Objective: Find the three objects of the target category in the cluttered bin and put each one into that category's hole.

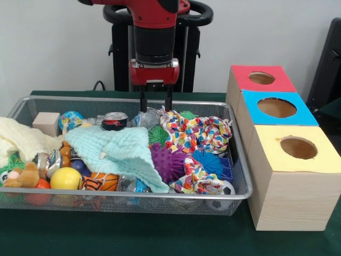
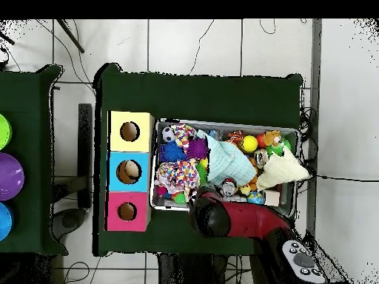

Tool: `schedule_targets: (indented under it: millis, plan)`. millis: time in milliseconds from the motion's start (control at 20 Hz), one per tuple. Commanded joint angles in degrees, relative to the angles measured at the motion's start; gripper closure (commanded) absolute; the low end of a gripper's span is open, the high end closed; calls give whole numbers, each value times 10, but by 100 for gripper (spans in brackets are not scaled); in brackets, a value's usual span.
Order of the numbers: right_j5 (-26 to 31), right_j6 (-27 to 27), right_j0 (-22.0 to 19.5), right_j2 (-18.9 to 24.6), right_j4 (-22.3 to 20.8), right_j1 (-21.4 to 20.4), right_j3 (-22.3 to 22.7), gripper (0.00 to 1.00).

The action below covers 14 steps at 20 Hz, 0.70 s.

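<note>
Front view had the gripper [image 1: 155, 102] hanging open and empty at the bin's [image 1: 128, 196] far rim. Clear plastic bottle, my guess for the target: it sat just below the fingers; purple spiky ball [image 1: 166, 161] sat nearer the camera, mid-bin.

dark green table [image 1: 160, 234], wire mesh bin [image 1: 128, 200] of clutter, three wooden hole boxes [image 1: 287, 186] beside it
</note>
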Motion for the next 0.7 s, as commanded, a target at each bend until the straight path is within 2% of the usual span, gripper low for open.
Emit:
schedule_targets:
  millis: [50,350,700]
  plan:
    - [-17,34,-21,57,-22,23,-28,0]
    - [-38,41,-18,48,-36,34,-27,0]
    - [-104,60,11,18,-56,96,-49,0]
